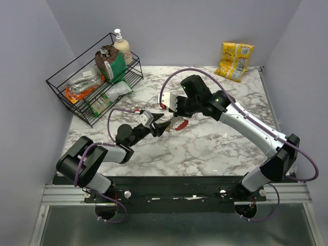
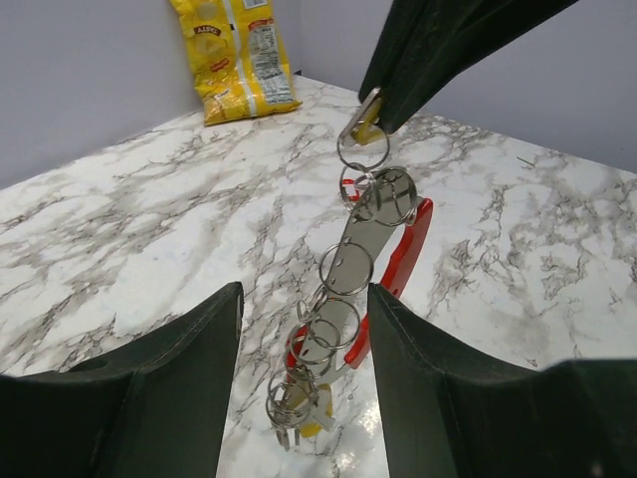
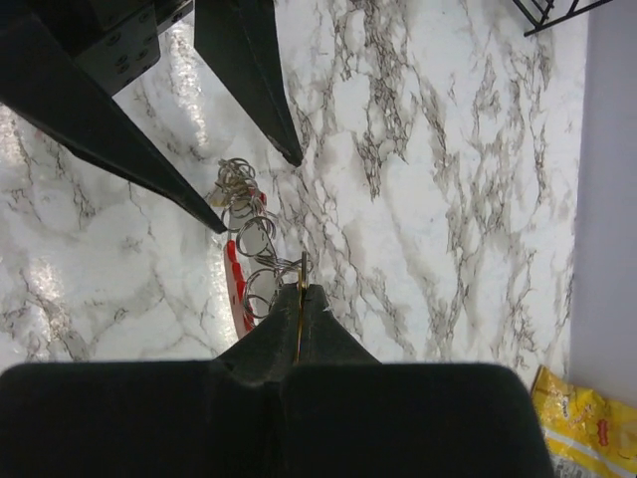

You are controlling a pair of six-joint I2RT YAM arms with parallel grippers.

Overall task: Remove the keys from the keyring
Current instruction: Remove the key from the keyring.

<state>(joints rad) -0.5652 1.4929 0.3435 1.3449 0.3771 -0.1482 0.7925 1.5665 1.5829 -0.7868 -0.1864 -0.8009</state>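
Note right tool pinched shut on the top key, keyring chain hanging from it toward the counter between the parted fingers of left tool; close squarely on one ring to avoid knocking the chain aside or tearing the key free.

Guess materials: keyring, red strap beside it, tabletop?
Keyring: metal with a bright silvery polish; thin wire loops with sharp glints.
Red strap: likely plastic, possibly coated metal; smooth, glossy, uniform red, and it holds a stiff curve.
Tabletop: marble look, white with grey veins and shiny reflections; real stone or printed laminate, cannot tell.
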